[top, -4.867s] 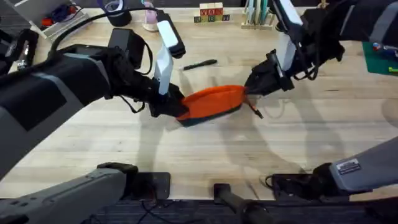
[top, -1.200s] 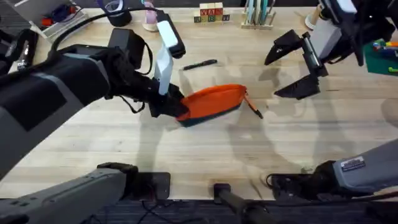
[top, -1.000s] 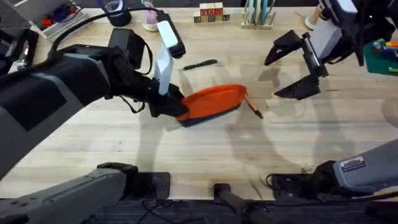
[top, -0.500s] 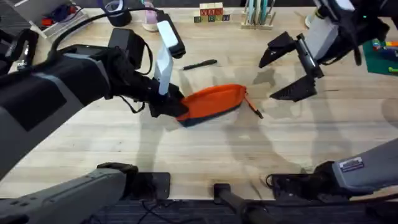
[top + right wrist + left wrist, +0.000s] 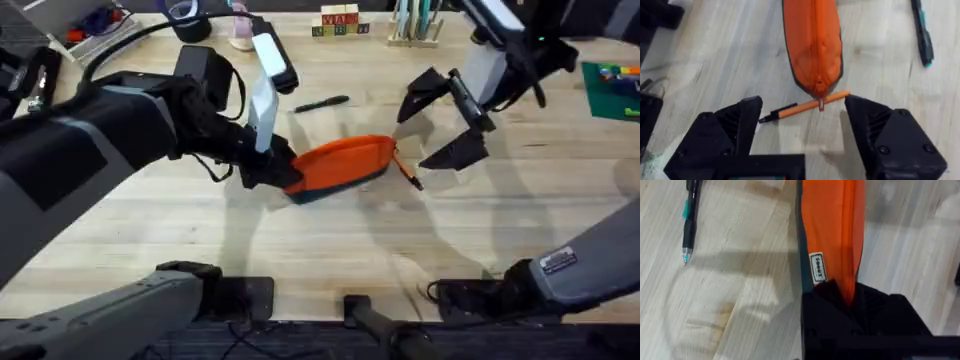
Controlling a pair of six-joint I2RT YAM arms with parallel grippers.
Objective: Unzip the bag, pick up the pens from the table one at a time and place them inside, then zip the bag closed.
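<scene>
The orange bag (image 5: pixel 345 163) lies mid-table on the table (image 5: pixel 330 250), its zip closed along the top, the pull tab (image 5: pixel 820 103) at its right end. My left gripper (image 5: pixel 276 172) is shut on the bag's left end (image 5: pixel 832 230). My right gripper (image 5: pixel 440 125) hangs open just right of and above the bag's right end (image 5: pixel 812 40), touching nothing. The orange pen (image 5: pixel 408 172) lies against that end, seen between my spread right fingers (image 5: pixel 732 127) as an orange pen (image 5: pixel 805 108) with a black tip. The black pen (image 5: pixel 322 103) lies behind the bag, also the black pen (image 5: pixel 690 220) (image 5: pixel 921 32).
Along the far edge stand lettered wooden blocks (image 5: pixel 340 20), a wooden rack of pale sticks (image 5: pixel 415 22) and a cup (image 5: pixel 242 30). A green mat (image 5: pixel 610 88) lies at the far right. Bare planks stretch in front of the bag.
The right gripper left the bag's right end, opened and swung out to the right, and is now drifting back left toward the bag. The left gripper and the bag have stayed put.
</scene>
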